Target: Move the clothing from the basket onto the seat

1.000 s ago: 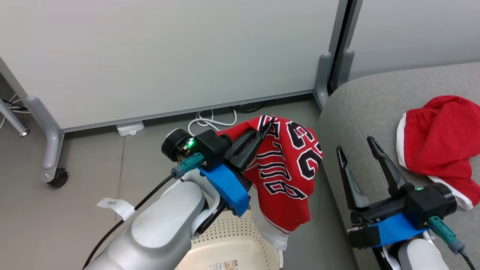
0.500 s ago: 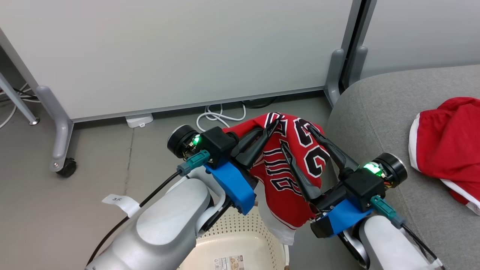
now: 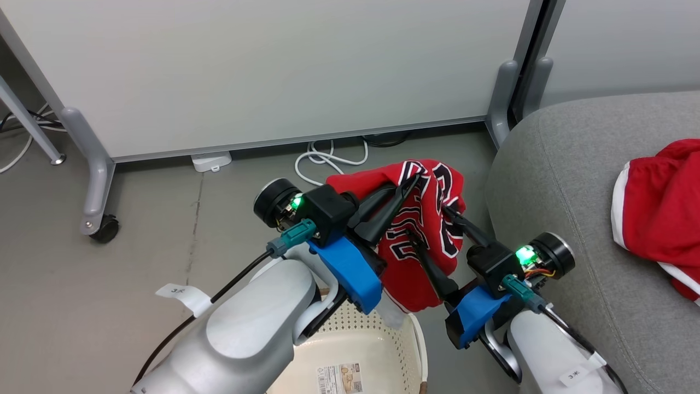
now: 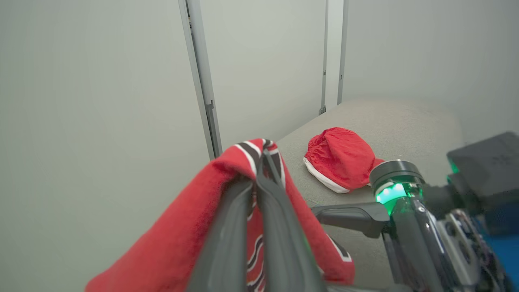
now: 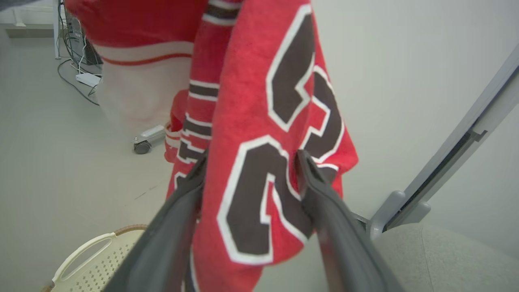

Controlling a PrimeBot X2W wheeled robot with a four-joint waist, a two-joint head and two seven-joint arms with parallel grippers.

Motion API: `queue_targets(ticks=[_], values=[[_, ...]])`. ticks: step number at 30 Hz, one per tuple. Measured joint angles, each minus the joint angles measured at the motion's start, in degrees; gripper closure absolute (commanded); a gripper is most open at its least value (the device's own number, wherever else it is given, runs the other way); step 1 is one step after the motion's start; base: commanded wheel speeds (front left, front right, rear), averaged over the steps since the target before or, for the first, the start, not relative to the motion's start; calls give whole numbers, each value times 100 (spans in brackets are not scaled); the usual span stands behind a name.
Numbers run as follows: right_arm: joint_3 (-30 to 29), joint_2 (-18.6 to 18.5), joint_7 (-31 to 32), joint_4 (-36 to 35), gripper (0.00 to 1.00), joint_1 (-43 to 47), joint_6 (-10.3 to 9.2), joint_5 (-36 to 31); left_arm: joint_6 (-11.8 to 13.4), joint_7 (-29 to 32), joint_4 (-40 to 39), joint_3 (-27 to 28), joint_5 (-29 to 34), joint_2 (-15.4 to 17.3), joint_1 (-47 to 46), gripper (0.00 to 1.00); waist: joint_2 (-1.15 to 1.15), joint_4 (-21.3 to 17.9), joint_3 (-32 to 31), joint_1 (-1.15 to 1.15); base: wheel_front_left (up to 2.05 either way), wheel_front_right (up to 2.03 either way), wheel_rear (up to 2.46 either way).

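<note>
Just beside the grey seat [image 3: 558, 180], left claw [image 3: 413, 179] pinches the jersey [image 3: 407, 276] over the floor [image 3: 164, 230]; right claw [image 3: 427, 220] gapes around it.

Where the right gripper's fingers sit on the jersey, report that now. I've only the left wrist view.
Observer: The right gripper is open, one finger each side of the jersey, at its black number.
Operator: Check the basket.
Observer: The basket shows its floor label; no clothing on the visible part.
Operator: Give me the jersey against the seat.
Observer: Head view: it hangs left of the seat edge, not over it.
</note>
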Motion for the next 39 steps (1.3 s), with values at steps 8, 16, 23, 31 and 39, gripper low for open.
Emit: queue_targets(ticks=[8, 16, 23, 31, 39], values=[[60, 102, 0, 272, 100, -146, 0, 208, 0, 0, -32, -24, 0, -13, 0, 100, 0, 39, 21, 0, 0, 0, 0], [34, 105, 0, 237, 100, -135, 0, 337, 0, 0, -24, 4, 35, -12, 3, 100, 0, 11, 2, 0, 0, 0, 0], [-46, 107, 1, 70, 100, -100, 0, 498, 0, -1, 12, 11, 78, -12, 12, 100, 0, -14, 9, 0, 0, 0, 0], [-436, 44, 1, -310, 100, -45, 0, 630, 0, -1, 73, 20, 152, -19, 96, 0, 0, -58, 53, 0, 0, 0, 0], [-1157, -124, 1, -736, 100, 157, 0, 668, 0, -1, 122, -30, 138, 1, 278, 0, 0, -196, 97, 0, 0, 0, 0]])
